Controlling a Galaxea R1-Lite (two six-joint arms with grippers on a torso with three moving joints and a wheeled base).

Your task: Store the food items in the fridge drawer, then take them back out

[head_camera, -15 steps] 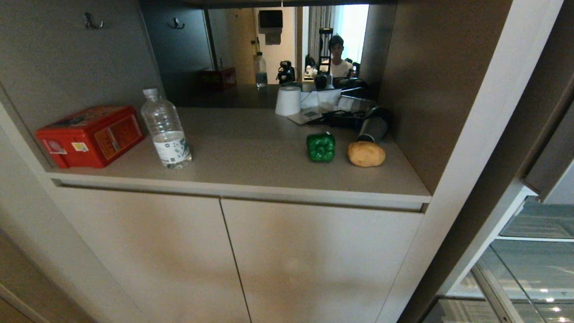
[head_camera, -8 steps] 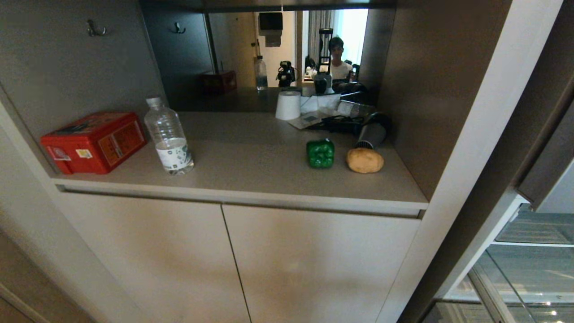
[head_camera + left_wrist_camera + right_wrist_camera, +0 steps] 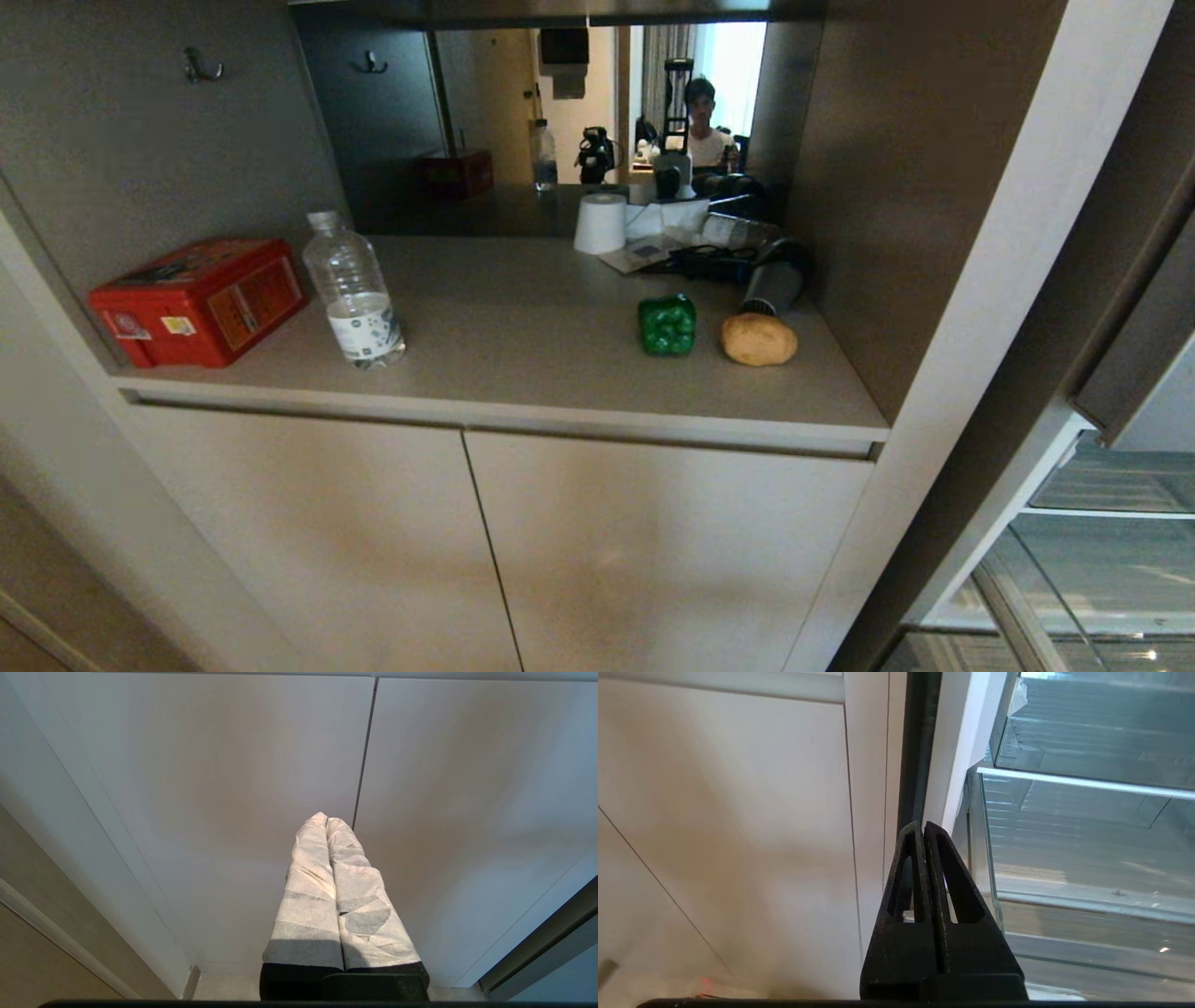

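Observation:
The food items lie side by side at the right of the counter (image 3: 523,373): a glossy green bell pepper (image 3: 667,325) and a tan potato (image 3: 758,339) to its right. Neither arm shows in the head view. My left gripper (image 3: 325,817), its fingers wrapped in white, is shut and empty, low down before the pale cabinet doors (image 3: 233,788). My right gripper (image 3: 923,823), black, is also shut and empty, in front of the cabinet's edge beside the open fridge. The clear, ribbed fridge drawer (image 3: 1083,844) sits there under another clear drawer (image 3: 1092,732).
On the counter stand a red box (image 3: 196,299) and a water bottle (image 3: 355,289) at the left. A white paper roll (image 3: 600,224), papers and a grey hair dryer (image 3: 773,280) are behind the food. A mirror at the back reflects a person. The fridge interior (image 3: 1102,560) opens at the lower right.
The whole head view has shifted: counter and objects sit lower in the picture, so the camera has moved. The pepper, potato and other things keep their places on the counter.

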